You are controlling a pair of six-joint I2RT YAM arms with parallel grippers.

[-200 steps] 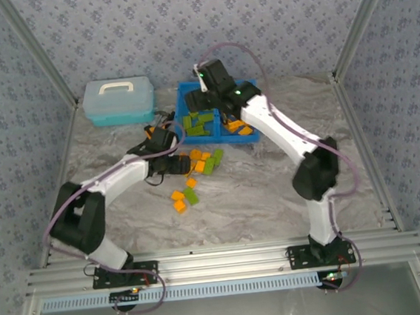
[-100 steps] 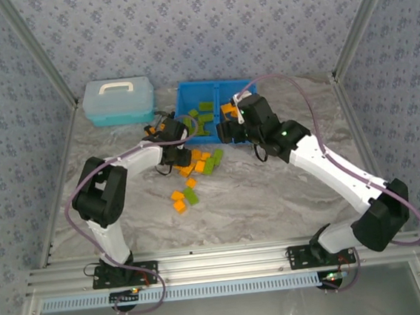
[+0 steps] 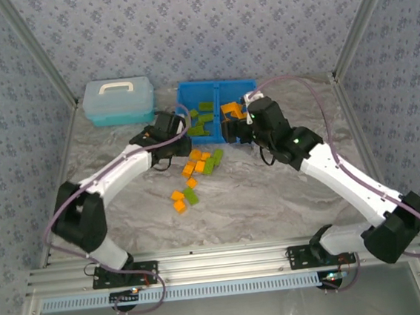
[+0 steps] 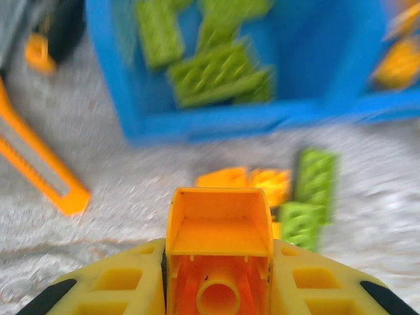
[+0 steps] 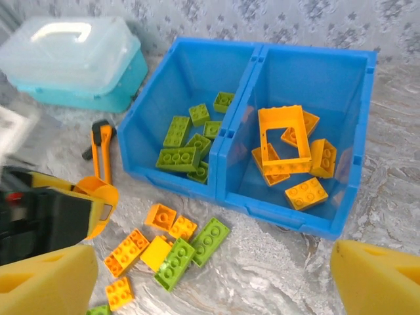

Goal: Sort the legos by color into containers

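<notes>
Bin point(image 5: 282, 215): bright blue moulded plastic, smooth, with a mild sheen.
Legos point(image 5: 306, 192): hard plastic in orange or olive-green, smooth and slightly glossy (the studs catch the light).
Held orange lego point(image 4: 218, 226): hollow underside, smooth, shiny plastic.
Left gripper's fingers point(image 4: 131, 262): yellow plastic, matt.
Right gripper's fingers point(image 5: 39, 285): yellow, matt, faintly grainy.
Table top point(image 3: 273, 196): grey marbled pattern, matt.
Lidded case point(image 5: 72, 59): pale blue plastic with a translucent lid.
Hand tool point(image 5: 100, 154): orange and black plastic.
Frame rails point(image 3: 227, 260): bare ribbed metal, satin finish.
</notes>
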